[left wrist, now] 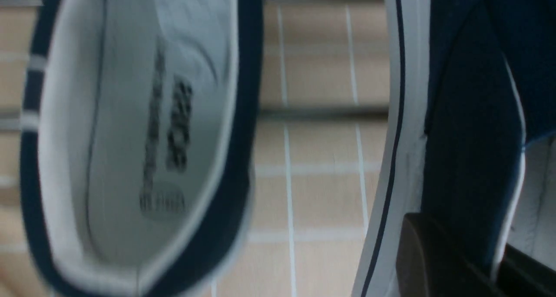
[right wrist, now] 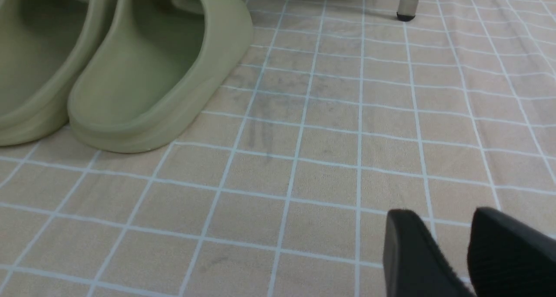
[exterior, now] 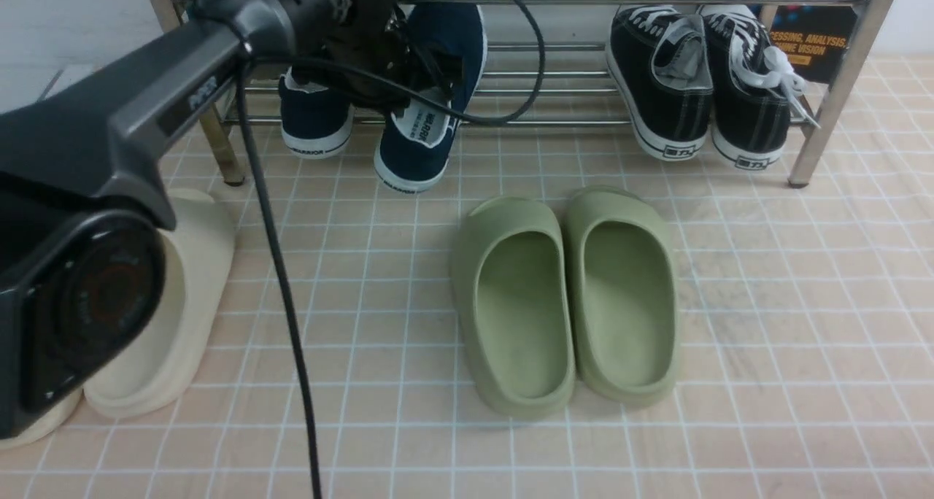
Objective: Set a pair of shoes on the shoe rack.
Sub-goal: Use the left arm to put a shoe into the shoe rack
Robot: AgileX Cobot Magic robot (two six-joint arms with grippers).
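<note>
Toward the left end of the shoe rack (exterior: 562,123), we see the two navy shoes at its lower shelf. The outer navy shoe (exterior: 315,123) has its heel jutting past the shelf's front edge, its middle hidden from us behind the left arm (exterior: 146,112). The inner navy shoe (exterior: 445,47) is beside it, tilted, with its toe up and its heel low, beyond that same edge. Our left gripper (left wrist: 460,253) is closed narrowly on the inner shoe's side, the fabric pinched between its fingers. How much of that shoe's weight the bars bear, we can't fairly say, as the arm and a looping black cable (exterior: 281,287) cover part of the view.

Near the right end of the same shelf, we see the black sneakers (exterior: 689,83) side by side, heels over the front edge. Behind that end stands a dark printed panel (exterior: 810,47). The green slides (exterior: 569,302) lie together on the tiled surface (exterior: 788,338), in front of the rack's middle; the cream slides (exterior: 175,302) lie at the left, partly hidden by the arm. Our right gripper (right wrist: 443,214) is partly open, holding nothing, above the tiles.
</note>
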